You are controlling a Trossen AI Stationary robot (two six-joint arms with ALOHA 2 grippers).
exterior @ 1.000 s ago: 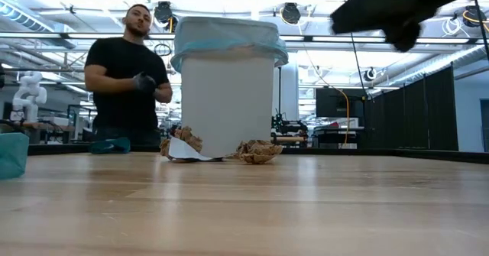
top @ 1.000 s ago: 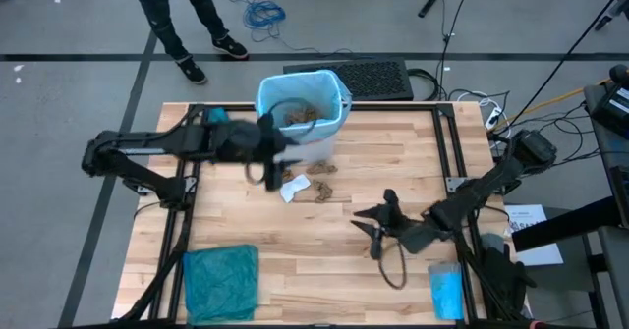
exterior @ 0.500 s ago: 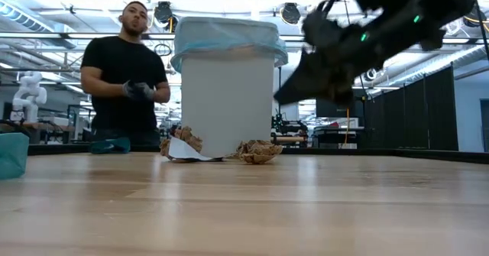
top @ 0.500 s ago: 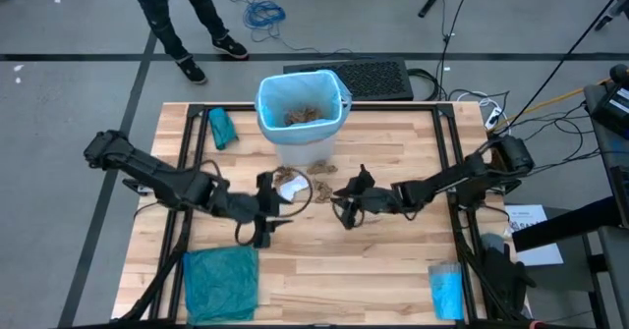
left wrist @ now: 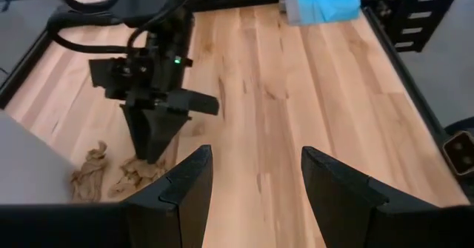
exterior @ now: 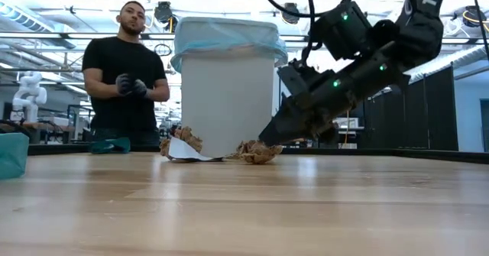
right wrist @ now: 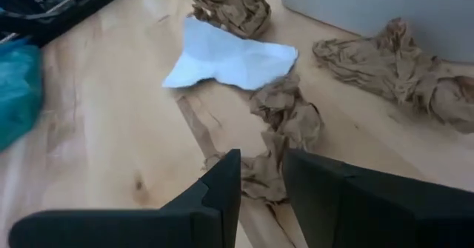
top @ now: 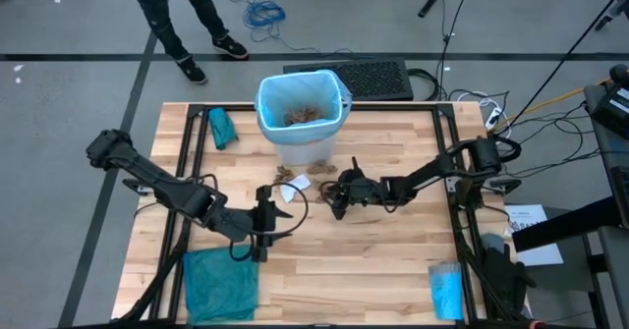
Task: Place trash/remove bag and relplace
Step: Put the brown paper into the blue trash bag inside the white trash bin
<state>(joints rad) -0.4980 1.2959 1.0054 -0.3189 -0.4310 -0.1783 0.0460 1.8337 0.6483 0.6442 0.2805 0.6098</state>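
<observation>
At the foot of the white bin (top: 303,113), on its 6 o'clock side in the high view, the right gripper (right wrist: 261,175) is now pointing down at the crumpled brown paper scraps (right wrist: 285,133), having swung in from 4 o'clock over the last second. Its jaws are standing narrowly apart, straddling a scrap without yet closing on it; nothing is being held. The left gripper (left wrist: 255,170) is sitting lower than before, near 7 o'clock of the bin, jaws half open and empty, facing the right arm across the table (top: 373,260).

Judgement: the pick-up of loose trash is beginning; bag removal is still waiting.

The scraps are lying in a loose cluster against the bin's base, tightly creased and irregular, with a flat white paper piece (right wrist: 226,57) among them. More brown paper is already showing inside the bin. The light blue bag (exterior: 228,36) is lining the bin, folded over its rim, thin and crinkled. A person (exterior: 126,76) is standing beyond the table.
</observation>
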